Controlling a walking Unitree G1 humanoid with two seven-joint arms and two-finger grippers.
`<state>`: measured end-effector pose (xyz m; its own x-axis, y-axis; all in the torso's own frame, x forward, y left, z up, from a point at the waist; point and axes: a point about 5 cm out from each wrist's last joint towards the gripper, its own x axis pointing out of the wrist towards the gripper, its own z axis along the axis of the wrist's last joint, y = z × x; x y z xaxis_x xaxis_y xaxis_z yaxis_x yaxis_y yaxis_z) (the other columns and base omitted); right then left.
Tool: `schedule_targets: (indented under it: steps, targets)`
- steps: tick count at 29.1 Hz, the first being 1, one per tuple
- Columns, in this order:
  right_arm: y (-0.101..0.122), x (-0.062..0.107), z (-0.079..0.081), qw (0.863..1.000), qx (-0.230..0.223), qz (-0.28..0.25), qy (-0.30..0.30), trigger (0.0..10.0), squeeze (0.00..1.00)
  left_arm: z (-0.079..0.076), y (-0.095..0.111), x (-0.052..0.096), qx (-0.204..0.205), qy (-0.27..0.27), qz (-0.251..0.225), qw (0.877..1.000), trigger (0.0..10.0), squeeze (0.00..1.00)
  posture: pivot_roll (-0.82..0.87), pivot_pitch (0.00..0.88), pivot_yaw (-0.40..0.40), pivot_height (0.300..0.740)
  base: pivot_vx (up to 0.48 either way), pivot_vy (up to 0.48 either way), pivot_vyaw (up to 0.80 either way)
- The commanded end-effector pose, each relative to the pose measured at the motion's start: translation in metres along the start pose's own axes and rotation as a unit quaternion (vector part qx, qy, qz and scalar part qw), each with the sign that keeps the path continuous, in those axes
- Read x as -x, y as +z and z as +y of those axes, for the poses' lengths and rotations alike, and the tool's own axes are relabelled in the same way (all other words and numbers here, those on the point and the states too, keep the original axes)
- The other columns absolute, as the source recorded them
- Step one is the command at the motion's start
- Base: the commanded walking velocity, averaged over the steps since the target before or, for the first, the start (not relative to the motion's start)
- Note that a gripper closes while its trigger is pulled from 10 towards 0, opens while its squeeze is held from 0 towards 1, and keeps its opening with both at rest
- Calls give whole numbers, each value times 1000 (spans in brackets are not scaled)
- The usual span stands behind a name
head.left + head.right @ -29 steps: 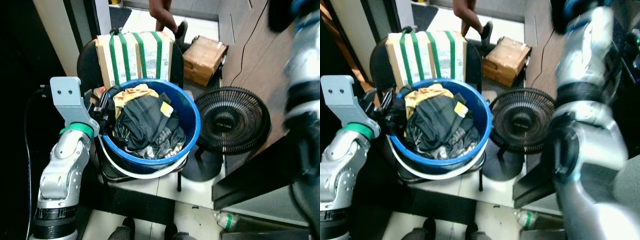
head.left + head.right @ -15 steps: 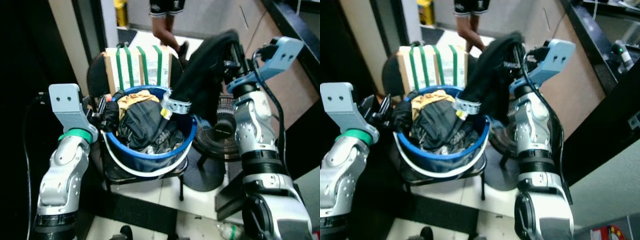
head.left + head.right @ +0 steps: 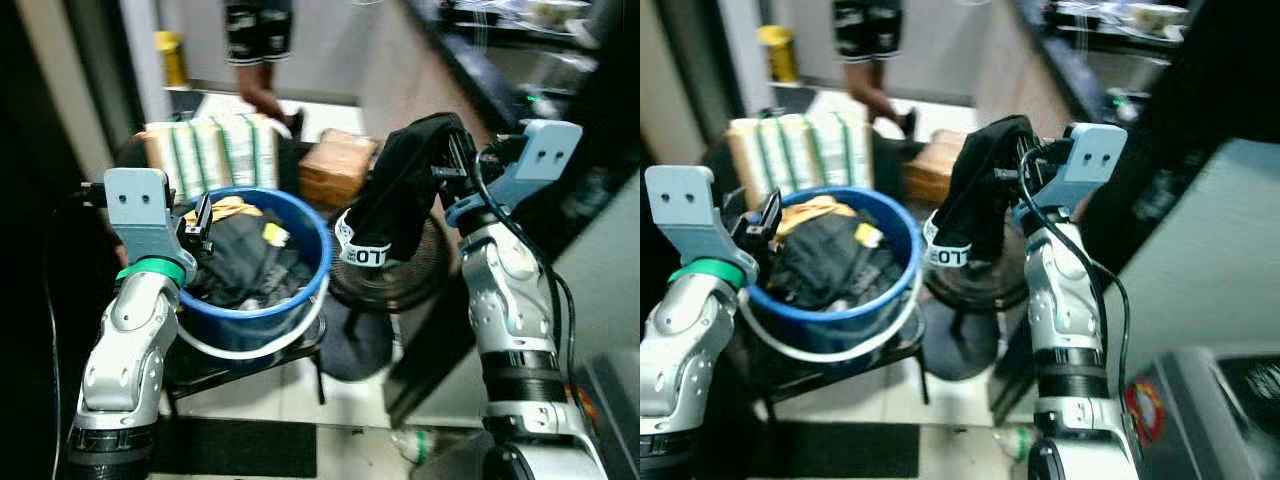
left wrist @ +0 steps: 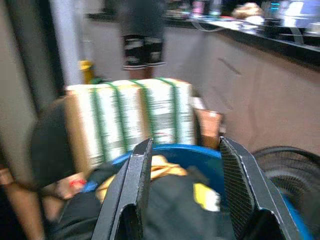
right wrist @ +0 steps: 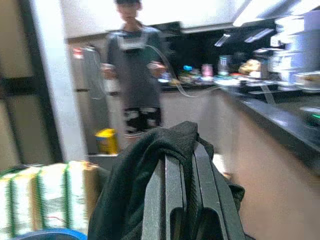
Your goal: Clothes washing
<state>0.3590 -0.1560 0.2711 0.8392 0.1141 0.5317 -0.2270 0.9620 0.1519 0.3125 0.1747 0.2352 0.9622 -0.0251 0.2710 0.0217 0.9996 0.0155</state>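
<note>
A blue bucket (image 3: 316, 236) of dark and yellow clothes (image 3: 240, 262) stands on a black chair. My left gripper (image 3: 198, 222) is open at the bucket's left rim; in the left wrist view its fingers (image 4: 134, 198) stand apart over the clothes with nothing between them. My right gripper (image 3: 447, 172) is raised to the right of the bucket and shut on a black garment (image 3: 395, 200). The garment hangs down over a floor fan, its white lettered waistband lowest. In the right wrist view the garment (image 5: 135, 185) is draped over the shut fingers (image 5: 175, 200).
A black floor fan (image 3: 400, 288) stands right of the bucket. Behind are a green-strapped box (image 3: 215, 150) and a brown carton (image 3: 333, 165). A person (image 3: 252, 40) stands at the back. A dark counter (image 3: 480, 75) runs along the right. A bottle (image 3: 415, 441) lies on the floor.
The camera has swung right. My right gripper has carried the black garment down and to the right, over the fan. The left gripper stays at the rim.
</note>
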Motion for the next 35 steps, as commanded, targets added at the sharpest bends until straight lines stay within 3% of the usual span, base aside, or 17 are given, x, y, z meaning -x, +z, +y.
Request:
schedule_targets:
  steps: [1,18,22,23,26,31,34,35]
  targets:
    - [-5,5,-3,1000,10,16,-6,10000,0,-4,1,2,-7,-9,-5,1000,10000,0,59,39,-42,740,0,0,-800]
    - [-7,13,-1,998,44,42,-19,10000,0,-10,-4,5,-11,-21,3,1000,10000,0,48,56,-42,740,0,0,-800]
    - [0,10,-10,997,49,35,-40,10000,0,-10,-3,6,-6,-18,2,1000,10000,0,50,57,-44,740,0,0,-800]
    - [6,5,-11,998,42,30,-43,10000,0,-7,-1,4,11,5,-1,1000,10000,0,51,60,-45,740,0,0,-800]
    - [6,5,-11,998,42,30,-43,10000,0,-7,-1,4,11,5,-1,1000,10000,0,51,60,-45,740,0,0,-800]
    - [14,-1,-7,998,28,23,-46,10000,0,-1,5,2,75,42,-26,996,10000,59,54,59,-46,740,0,0,-800]
    - [13,-1,-7,998,25,25,-48,10000,0,-1,4,2,60,44,-24,997,10000,0,54,59,-46,740,0,0,-800]
    - [11,-1,-6,998,12,30,-55,10000,0,-1,0,3,39,46,0,998,10000,0,54,59,-46,740,0,0,-800]
